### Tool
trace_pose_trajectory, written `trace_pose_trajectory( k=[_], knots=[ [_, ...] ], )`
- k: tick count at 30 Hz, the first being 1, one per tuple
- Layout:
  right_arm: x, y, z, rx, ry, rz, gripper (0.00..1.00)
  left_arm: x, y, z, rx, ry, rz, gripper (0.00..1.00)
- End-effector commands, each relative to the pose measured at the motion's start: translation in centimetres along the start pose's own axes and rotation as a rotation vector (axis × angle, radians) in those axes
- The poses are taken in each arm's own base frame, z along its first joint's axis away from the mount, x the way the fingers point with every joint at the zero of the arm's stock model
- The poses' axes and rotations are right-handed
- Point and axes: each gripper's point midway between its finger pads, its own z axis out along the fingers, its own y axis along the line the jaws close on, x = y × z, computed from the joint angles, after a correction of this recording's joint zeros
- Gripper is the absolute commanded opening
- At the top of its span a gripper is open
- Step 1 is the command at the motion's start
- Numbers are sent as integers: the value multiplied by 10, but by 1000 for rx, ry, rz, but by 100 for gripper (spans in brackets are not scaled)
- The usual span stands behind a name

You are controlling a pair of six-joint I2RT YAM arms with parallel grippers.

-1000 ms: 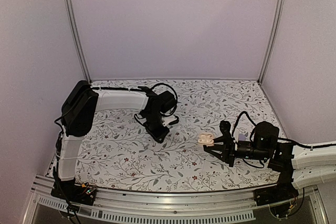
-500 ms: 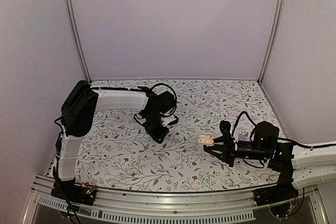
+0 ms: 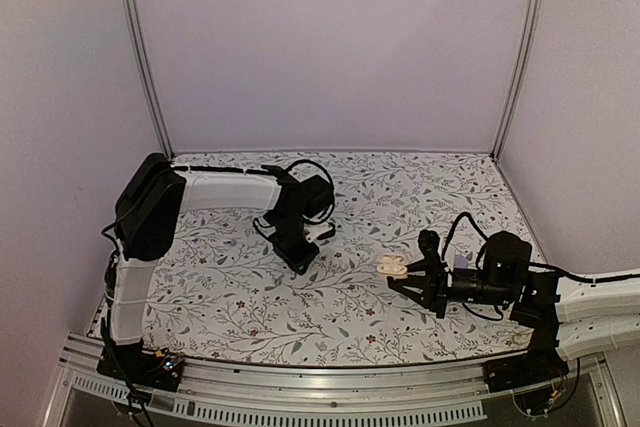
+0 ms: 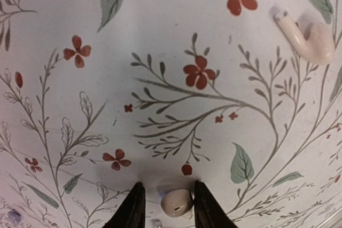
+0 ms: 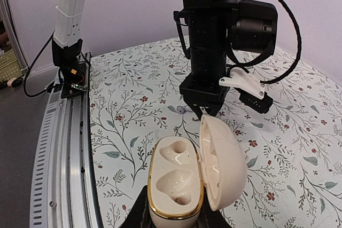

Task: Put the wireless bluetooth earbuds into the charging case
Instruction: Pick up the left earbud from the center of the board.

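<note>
My left gripper [image 3: 299, 261] points down at the floral table, its jaws close together round one pale earbud [image 4: 177, 202]. The right fingertip touches the earbud and a thin gap shows on the left. A second earbud [image 4: 306, 34] lies on the cloth beyond the gripper, and also shows in the right wrist view [image 5: 181, 109]. My right gripper [image 3: 405, 273] is shut on the cream, gold-rimmed charging case [image 5: 176, 182], which also shows in the top view [image 3: 393, 265]. Its lid [image 5: 223, 161] is open to the right and both wells are empty. The left gripper [image 5: 206, 111] stands to the left of the case.
A small purple case [image 3: 462, 261] sits by the right arm's wrist. The left arm's black wrist and cables [image 5: 251, 25] rise to the left of the open case. The metal rail [image 5: 64, 153] marks the table's near edge.
My left gripper has shifted slightly to the left over the table. The right gripper and the open case have not moved.
</note>
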Motion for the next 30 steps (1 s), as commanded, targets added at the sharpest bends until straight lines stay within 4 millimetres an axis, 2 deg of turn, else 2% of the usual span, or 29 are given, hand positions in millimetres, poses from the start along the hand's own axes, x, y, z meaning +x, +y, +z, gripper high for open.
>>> trace_pose_trajectory(
  k=[1, 10, 14, 22, 30],
  knots=[
    [-9, -1, -1, 1, -27, -2, 7, 20, -1, 5, -13, 67, -6, 31],
    [-9, -2, -1, 4, -24, 1, 7, 13, -8, 9, 1, 55, 11, 20],
    [-9, -3, -1, 9, -26, 0, 7, 7, -6, 3, -12, 11, 15, 18],
    [-12, -4, -2, 20, -35, -2, 7, -27, -1, -39, -10, -238, 4, 13],
    [-24, 5, -5, -25, -84, -76, 7, -51, -1, -98, -13, -500, 24, 10]
  ],
)
